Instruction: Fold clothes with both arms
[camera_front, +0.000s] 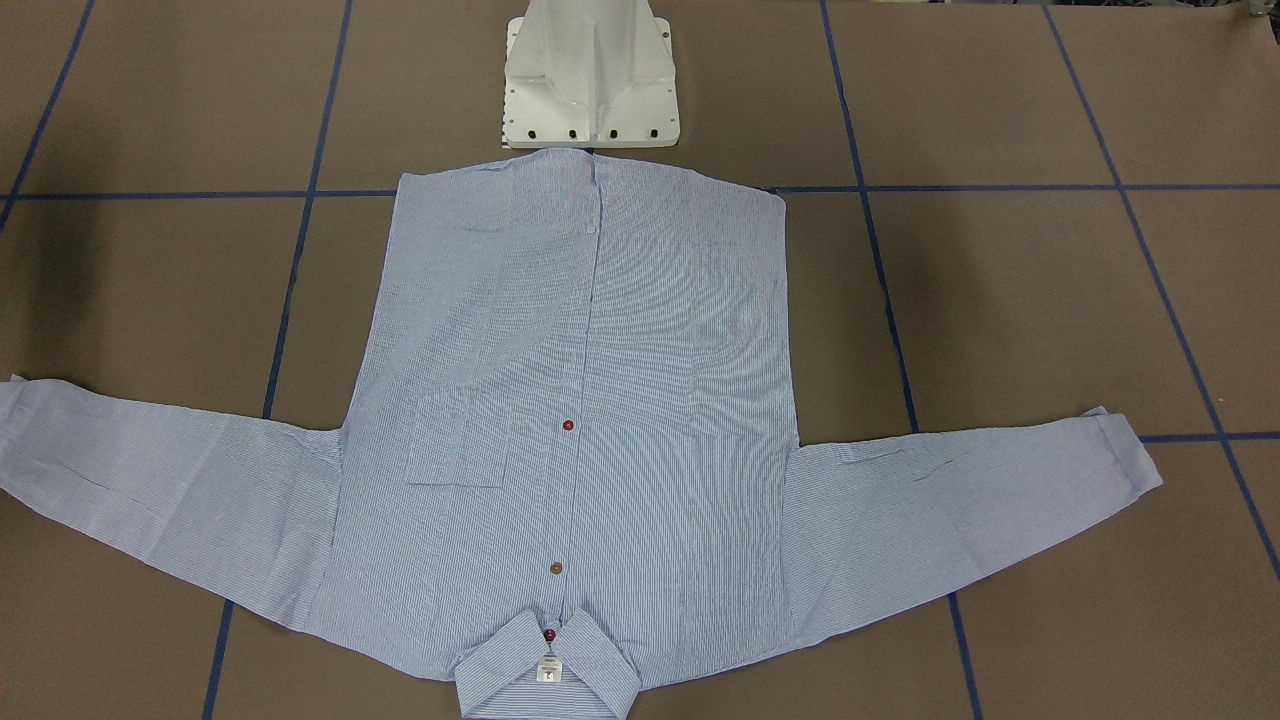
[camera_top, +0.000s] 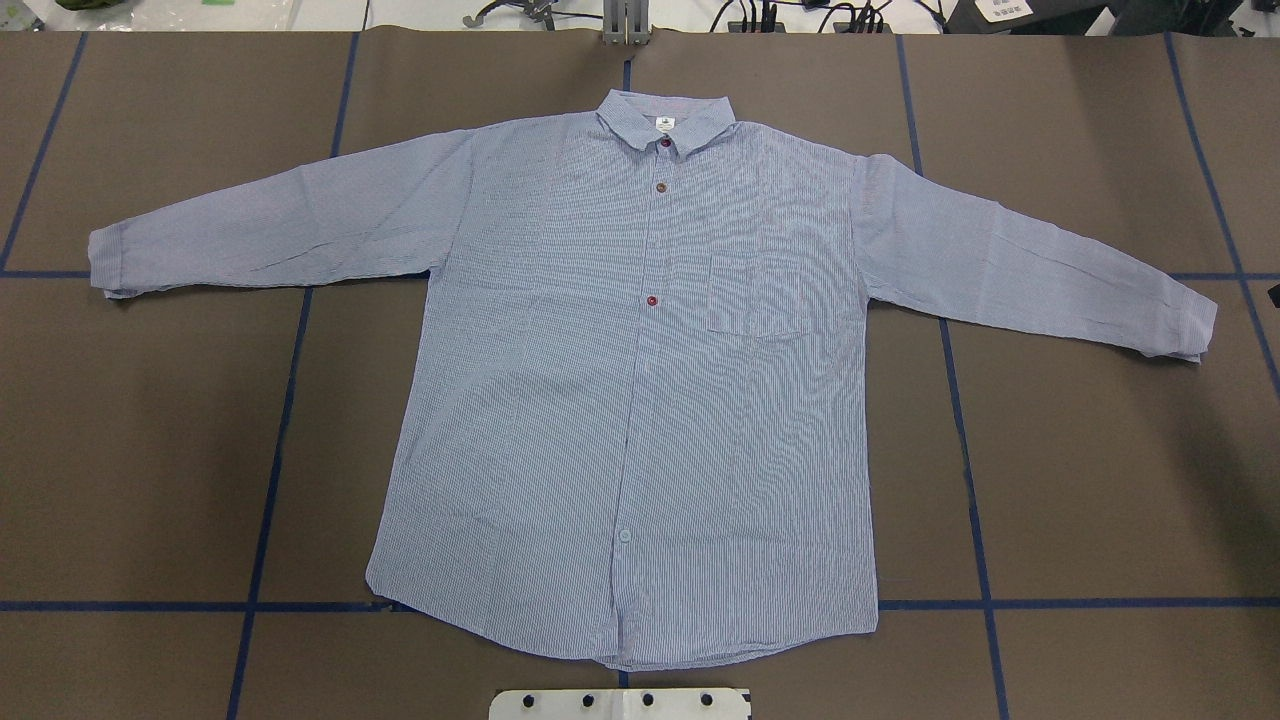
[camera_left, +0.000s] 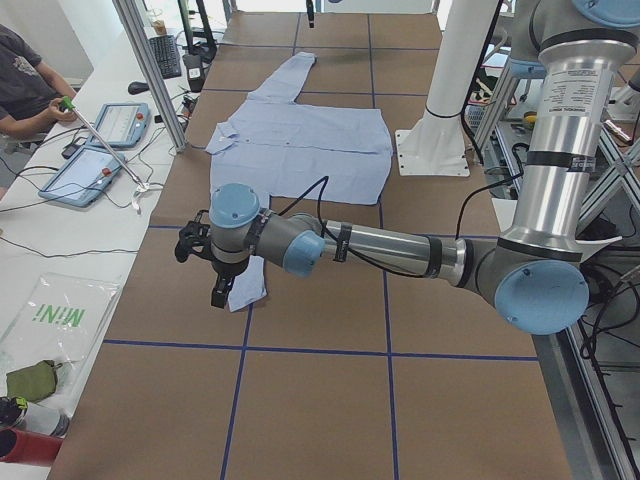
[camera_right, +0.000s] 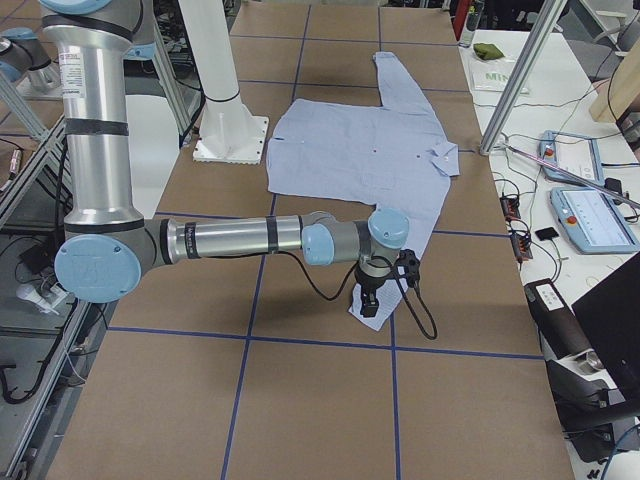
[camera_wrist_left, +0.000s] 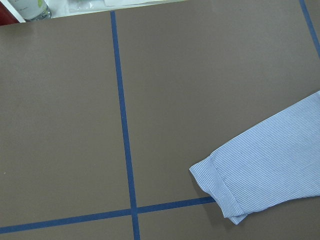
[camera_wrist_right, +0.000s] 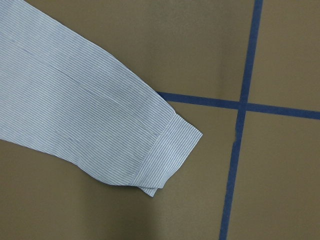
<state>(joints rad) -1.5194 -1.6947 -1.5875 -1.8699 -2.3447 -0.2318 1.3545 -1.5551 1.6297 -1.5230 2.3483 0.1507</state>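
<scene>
The light blue-and-white striped shirt (camera_top: 640, 400) lies flat and buttoned on the brown table, front up, collar (camera_front: 548, 670) away from the robot, both sleeves spread out sideways. The left arm reaches high over the table, and its black gripper (camera_left: 219, 293) hangs well above the left sleeve's cuff (camera_wrist_left: 220, 185). Over the right sleeve's cuff (camera_wrist_right: 170, 155) hovers the right gripper (camera_right: 368, 305). Neither wrist view shows any fingers, and I cannot tell whether either gripper is open or shut.
The white pedestal base (camera_front: 590, 80) stands right at the shirt's hem. Blue tape lines (camera_top: 270, 470) grid the table. Along the far long edge run aluminium posts (camera_left: 150, 70) and a bench with tablets (camera_left: 95, 165), where a person (camera_left: 20, 75) sits.
</scene>
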